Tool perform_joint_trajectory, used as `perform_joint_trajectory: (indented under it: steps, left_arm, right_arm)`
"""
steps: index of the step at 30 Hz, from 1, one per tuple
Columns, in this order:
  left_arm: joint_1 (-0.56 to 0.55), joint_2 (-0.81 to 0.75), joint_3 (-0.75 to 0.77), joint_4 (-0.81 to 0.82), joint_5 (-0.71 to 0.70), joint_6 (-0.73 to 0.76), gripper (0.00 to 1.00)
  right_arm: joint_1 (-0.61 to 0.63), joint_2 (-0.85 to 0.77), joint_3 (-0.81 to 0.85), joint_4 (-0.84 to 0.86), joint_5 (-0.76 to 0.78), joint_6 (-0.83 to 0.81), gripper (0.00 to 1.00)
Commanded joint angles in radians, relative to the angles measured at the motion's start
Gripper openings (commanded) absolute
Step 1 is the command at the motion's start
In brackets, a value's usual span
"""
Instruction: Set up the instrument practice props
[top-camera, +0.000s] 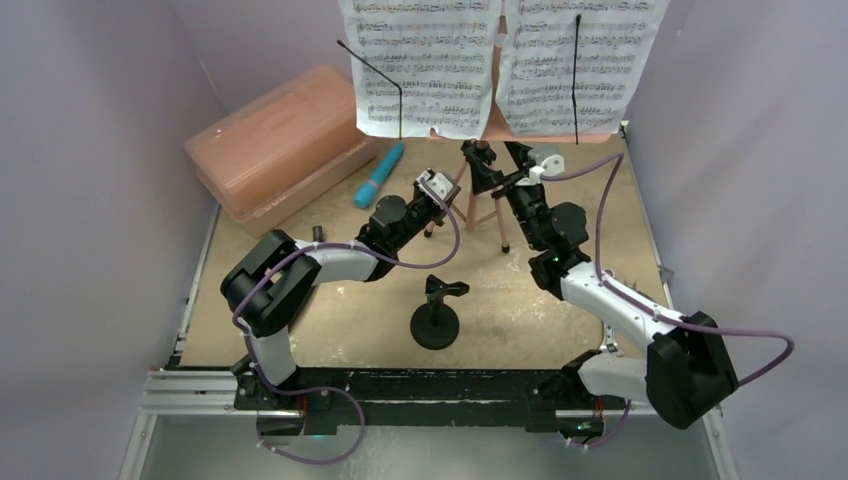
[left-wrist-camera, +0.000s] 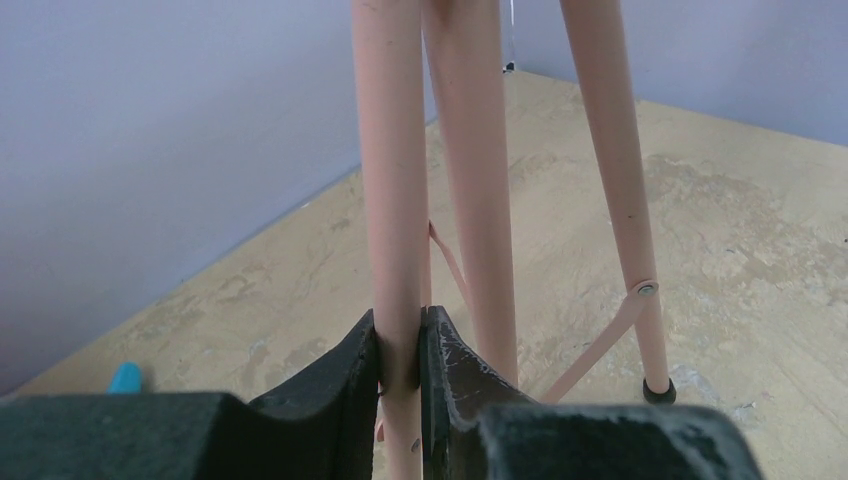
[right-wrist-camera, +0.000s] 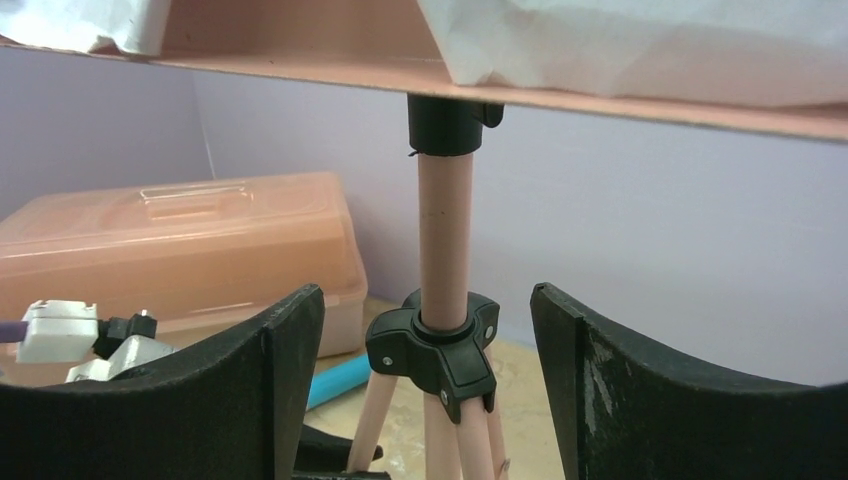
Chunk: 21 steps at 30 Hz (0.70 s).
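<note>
Left gripper (left-wrist-camera: 400, 350) pinches a leg of the pink tripod music stand (left-wrist-camera: 470, 150). Right gripper (right-wrist-camera: 428, 310), open, straddles its post; it should close squarely.

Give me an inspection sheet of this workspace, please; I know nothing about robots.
Surface: worn brown tabletop, scuffed pale in patches.
Job's things: pink music stand upright at the back, holding two sheet-music pages; blue microphone lying by the case; black mic stand upright near the front, holding nothing.
Clutter: pink plastic case, lid shut, far left.
Grippers: left gripper shut on one leg of the music stand; right gripper open either side of its pole, not touching.
Cables: purple cables loop along both arms.
Surroundings: plain lilac walls.
</note>
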Motion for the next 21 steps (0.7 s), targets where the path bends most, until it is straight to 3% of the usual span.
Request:
perform_joint_trajectory:
  steps: [1,3,12,21]
  left_arm:
    - [0.006,-0.013,0.011,0.082,0.033,0.031,0.06]
    - [0.005,-0.016,0.009,0.083,0.045,0.037,0.0]
    - [0.006,-0.018,0.015,0.082,0.073,0.04,0.0]
    - [0.005,-0.026,0.017,0.073,0.096,0.043,0.0]
  right_arm:
    - [0.001,0.037,0.037,0.159,0.015,-0.021,0.77]
    - [0.001,0.057,0.038,0.205,0.012,-0.017,0.76]
    - [0.001,0.137,0.082,0.295,0.021,-0.018,0.71]
    - [0.001,0.198,0.144,0.294,0.004,-0.02,0.6]
